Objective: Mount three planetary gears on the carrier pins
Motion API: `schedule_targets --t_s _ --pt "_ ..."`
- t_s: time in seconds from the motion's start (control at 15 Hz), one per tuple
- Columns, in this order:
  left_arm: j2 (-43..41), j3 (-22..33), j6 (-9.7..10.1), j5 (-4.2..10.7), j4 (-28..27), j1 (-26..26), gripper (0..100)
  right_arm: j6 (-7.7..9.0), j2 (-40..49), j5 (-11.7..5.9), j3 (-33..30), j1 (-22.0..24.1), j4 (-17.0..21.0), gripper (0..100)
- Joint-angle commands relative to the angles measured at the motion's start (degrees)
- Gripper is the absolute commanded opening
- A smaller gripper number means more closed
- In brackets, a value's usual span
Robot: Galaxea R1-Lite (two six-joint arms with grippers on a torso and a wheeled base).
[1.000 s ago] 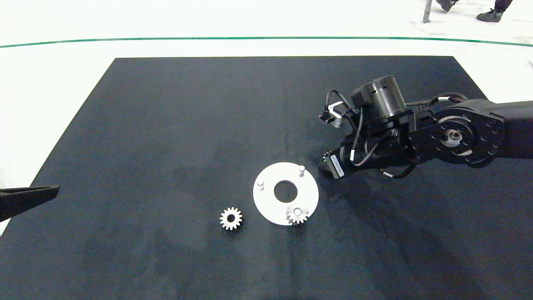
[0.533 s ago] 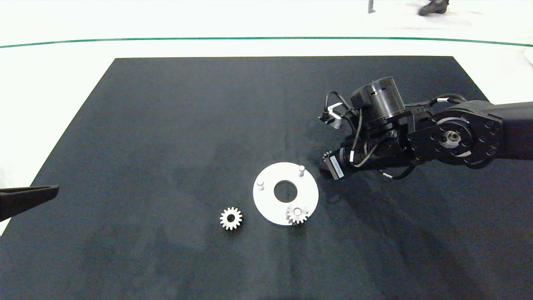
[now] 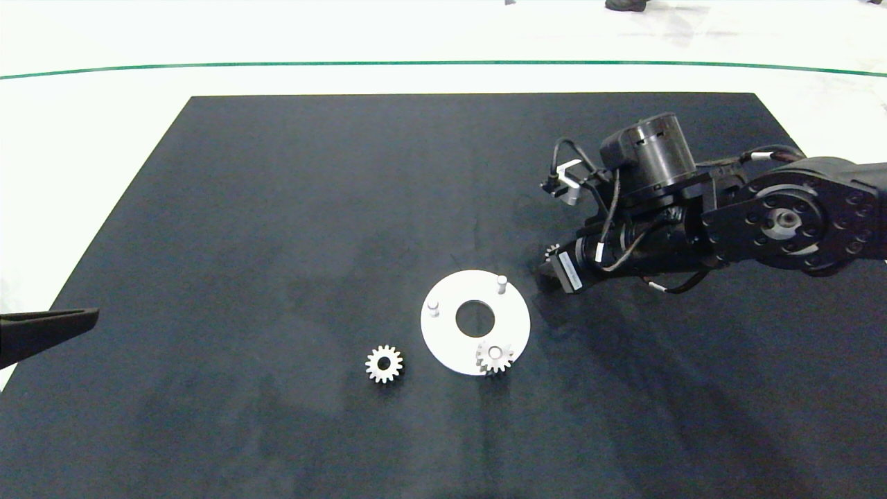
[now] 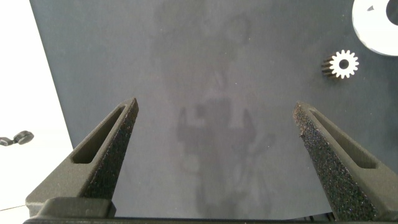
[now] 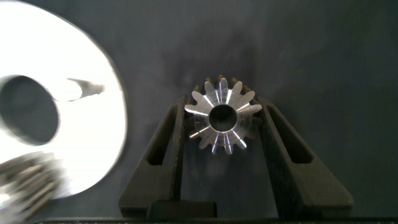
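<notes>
A white disc point(image 3: 447, 343) lies on the mat with two bare carrier pins point(image 3: 502, 283) point(image 3: 433, 307). One planetary gear point(image 3: 495, 357) sits on the third pin, at the disc's near edge. A second gear point(image 3: 384, 364) lies loose on the mat left of the disc. My right gripper point(image 3: 553, 260) hovers just right of the disc's far pin, shut on the third gear point(image 5: 222, 116), held by its toothed sides with the bore showing. The right wrist view shows the disc point(image 5: 93, 143) blurred beside it. My left gripper point(image 4: 214, 118) stands open at the mat's left edge.
A black mat point(image 3: 277, 208) covers the table, with white floor and a green line beyond it. A person's shoe point(image 3: 627, 5) shows at the top edge. The right arm's wrist and cables point(image 3: 651, 201) hang over the mat's right side.
My right gripper has risen slightly with the gear still in it. The disc, the other gears and the left arm have not moved.
</notes>
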State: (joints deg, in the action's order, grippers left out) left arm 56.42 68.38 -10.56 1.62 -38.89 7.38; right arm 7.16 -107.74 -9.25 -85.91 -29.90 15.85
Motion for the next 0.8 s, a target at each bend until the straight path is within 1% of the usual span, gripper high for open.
schedule_targets --t_s 0.07,0.2,0.4,0.47,0.6,0.8 --pt "0.0 0.0 -0.08 0.05 -0.2 0.0 100 0.31 4.9 -0.06 -0.3 -3.0 0.1 22" --pt "0.0 0.0 -0.08 0.05 -0.2 0.0 100 0.40 5.7 -0.06 -0.5 -5.3 0.3 22" --pt "0.0 0.0 -0.08 0.05 -0.2 0.1 100 0.49 4.6 -0.50 -1.7 -8.4 0.9 22" --pt "0.0 0.0 -0.08 0.05 -0.2 0.3 100 0.49 3.3 -0.68 -3.0 -9.1 2.4 22" --pt "0.0 0.0 -0.08 0.14 -0.2 0.6 100 0.49 0.5 -0.50 -6.7 -9.5 5.1 22" --pt "0.0 0.0 -0.08 0.14 -0.2 0.6 100 0.49 -1.9 -0.77 -7.6 -9.6 5.2 22"
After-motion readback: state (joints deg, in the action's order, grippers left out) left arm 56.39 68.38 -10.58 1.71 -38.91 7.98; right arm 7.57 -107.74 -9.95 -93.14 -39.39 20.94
